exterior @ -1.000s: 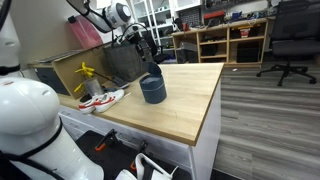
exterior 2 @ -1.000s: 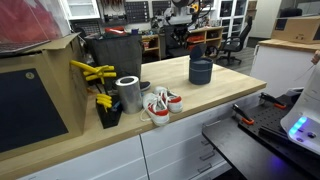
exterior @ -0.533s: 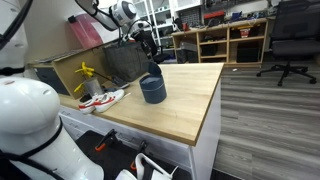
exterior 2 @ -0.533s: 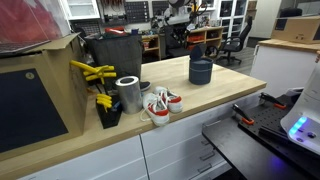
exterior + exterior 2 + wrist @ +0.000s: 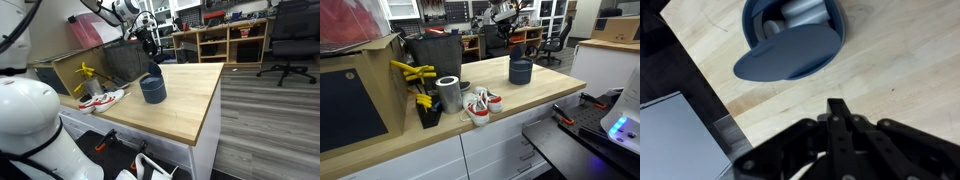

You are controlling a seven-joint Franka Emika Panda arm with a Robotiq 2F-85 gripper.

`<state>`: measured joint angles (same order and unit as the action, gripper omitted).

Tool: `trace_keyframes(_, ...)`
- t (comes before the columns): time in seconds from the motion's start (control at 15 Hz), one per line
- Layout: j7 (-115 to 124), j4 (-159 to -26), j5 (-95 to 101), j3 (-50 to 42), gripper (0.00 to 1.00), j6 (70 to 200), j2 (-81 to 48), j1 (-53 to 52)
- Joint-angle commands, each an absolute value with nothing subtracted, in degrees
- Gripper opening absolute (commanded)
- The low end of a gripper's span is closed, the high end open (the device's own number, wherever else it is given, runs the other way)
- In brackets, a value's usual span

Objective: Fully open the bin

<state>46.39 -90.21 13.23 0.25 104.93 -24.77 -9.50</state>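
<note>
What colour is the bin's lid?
Dark blue-grey lid, matching the bin; wrist view shows it best.

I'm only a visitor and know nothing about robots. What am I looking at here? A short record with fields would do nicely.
Place: workshop, pale wooden table
Main thing: bin, small, round, dark blue-grey
Lid: lid raised partway on its hinge, not fully open
Inside the bin: something pale grey; cannot tell what
Gripper: gripper hangs above the table beside the bin, touching nothing, fingers together, empty
Also on the table: red and white shoes, silver can
Job left: swing the lid all the way back
</note>
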Motion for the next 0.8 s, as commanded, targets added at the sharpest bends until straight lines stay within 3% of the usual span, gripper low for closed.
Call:
trace_keyframes(0.0, 41.64, -87.94, 13.88, -0.28, 0.00, 100.44, -25.69, -9.77)
trace_keyframes(0.73, 36.96, -88.20, 14.65, -0.52, 0.00, 93.04, -28.12, -10.21)
